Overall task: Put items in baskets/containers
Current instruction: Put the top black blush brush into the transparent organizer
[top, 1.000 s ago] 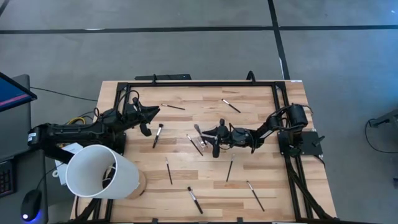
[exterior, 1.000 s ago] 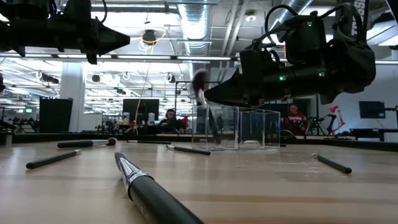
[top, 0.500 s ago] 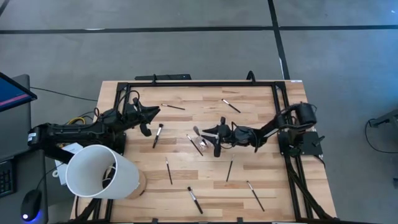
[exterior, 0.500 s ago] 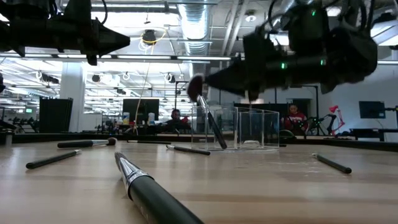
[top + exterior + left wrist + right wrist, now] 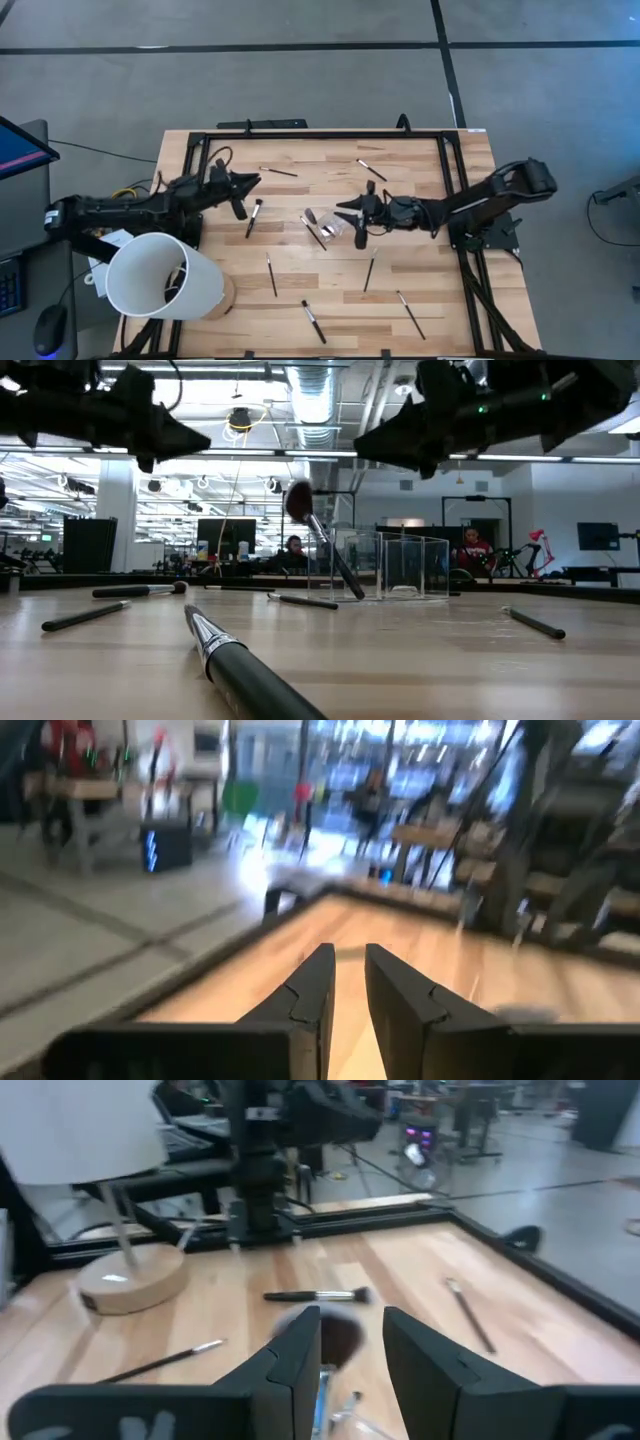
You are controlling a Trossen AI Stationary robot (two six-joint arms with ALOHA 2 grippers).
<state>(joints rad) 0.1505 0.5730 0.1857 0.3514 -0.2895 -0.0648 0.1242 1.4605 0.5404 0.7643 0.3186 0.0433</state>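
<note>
Since a second ago we see the right arm rise: the right gripper [image 5: 352,216] now hangs higher, still close by the clear box [image 5: 330,229]. Its fingers [image 5: 300,1348] stand apart with nothing between them.

One brush [image 5: 322,540], released, stands in the clear box near the middle of the tabletop. In the low view its long axis is tilted, fluffy head up and leaning out over the box wall, handle end down inside. The box walls are nearly invisible from above, so we cannot make out its full outline there.

Other brushes lie flat on the bare wood: one [image 5: 253,216] near the left gripper [image 5: 243,181], pointing toward the near edge; a thin one [image 5: 278,172] and another [image 5: 371,170] close to the far edge; several more along the near half. A thick brush handle [image 5: 245,675] runs toward the low camera and is cut off at the frame's edge.

We see the left gripper hovering over the far left part of the table, its fingers [image 5: 318,985] nearly together and empty.

A white cylinder [image 5: 160,275] covers the near left corner. The wooden tabletop [image 5: 430,270] has a black frame; behind it lies an open workshop with people seated at desks.
</note>
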